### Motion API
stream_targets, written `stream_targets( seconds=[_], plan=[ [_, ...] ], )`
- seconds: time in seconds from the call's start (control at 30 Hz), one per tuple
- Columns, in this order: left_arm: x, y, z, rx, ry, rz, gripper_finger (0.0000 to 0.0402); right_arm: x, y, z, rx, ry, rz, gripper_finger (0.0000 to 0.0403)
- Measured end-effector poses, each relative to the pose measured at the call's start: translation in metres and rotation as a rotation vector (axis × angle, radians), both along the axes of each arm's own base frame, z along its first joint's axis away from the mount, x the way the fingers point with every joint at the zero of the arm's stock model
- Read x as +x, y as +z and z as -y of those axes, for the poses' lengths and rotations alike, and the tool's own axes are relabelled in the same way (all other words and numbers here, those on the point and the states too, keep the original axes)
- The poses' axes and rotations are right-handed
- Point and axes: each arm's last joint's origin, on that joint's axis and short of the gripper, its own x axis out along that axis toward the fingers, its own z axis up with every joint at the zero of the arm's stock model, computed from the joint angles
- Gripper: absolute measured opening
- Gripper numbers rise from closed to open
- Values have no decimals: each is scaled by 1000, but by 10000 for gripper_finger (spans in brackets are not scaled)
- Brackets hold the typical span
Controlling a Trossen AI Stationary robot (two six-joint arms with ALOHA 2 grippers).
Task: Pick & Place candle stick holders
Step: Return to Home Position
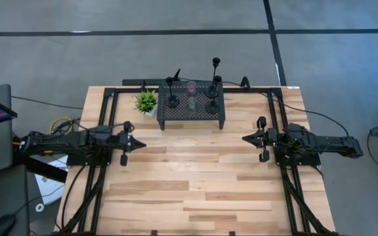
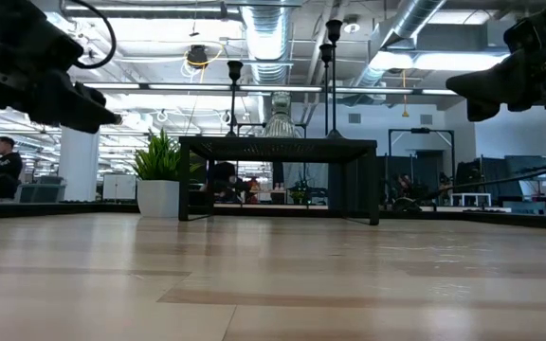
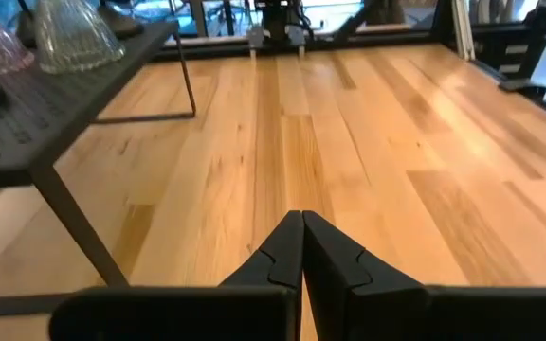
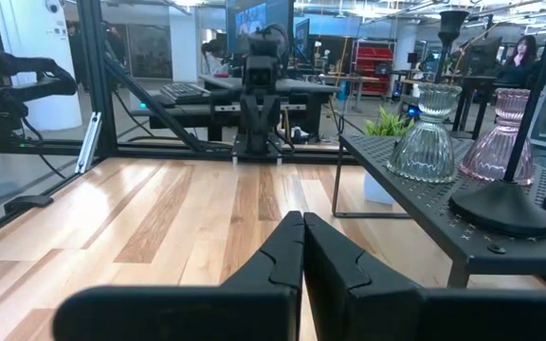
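The candle stick holders stand on their bases on the black perforated stand (image 1: 190,110) at the table's far middle. There are three black ones with thin stems (image 1: 172,98) (image 1: 213,105) (image 1: 216,77), a pinkish glass one (image 1: 191,87) and a squat greenish ribbed glass one (image 1: 191,102). The right wrist view shows the ribbed one (image 4: 427,142), the pink one (image 4: 500,142) and a black base (image 4: 500,210). My left gripper (image 1: 140,144) is shut and empty above the table's left middle. My right gripper (image 1: 246,139) is shut and empty at the right middle. Both are nearer than the stand.
A small green potted plant (image 1: 146,101) stands just left of the stand. Bare wooden tabletop (image 1: 195,177) lies between the two grippers and toward the near edge. A black frame (image 1: 110,92) runs along the table's far and side edges.
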Motion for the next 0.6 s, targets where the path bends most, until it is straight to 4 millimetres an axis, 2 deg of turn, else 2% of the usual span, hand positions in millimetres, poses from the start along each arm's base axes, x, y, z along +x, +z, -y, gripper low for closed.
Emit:
stream_targets(
  seconds=[0.6],
  plan=[
    [10,-11,0,-8,1,-142,8,0,0,0,0,0,0,0]
  ],
)
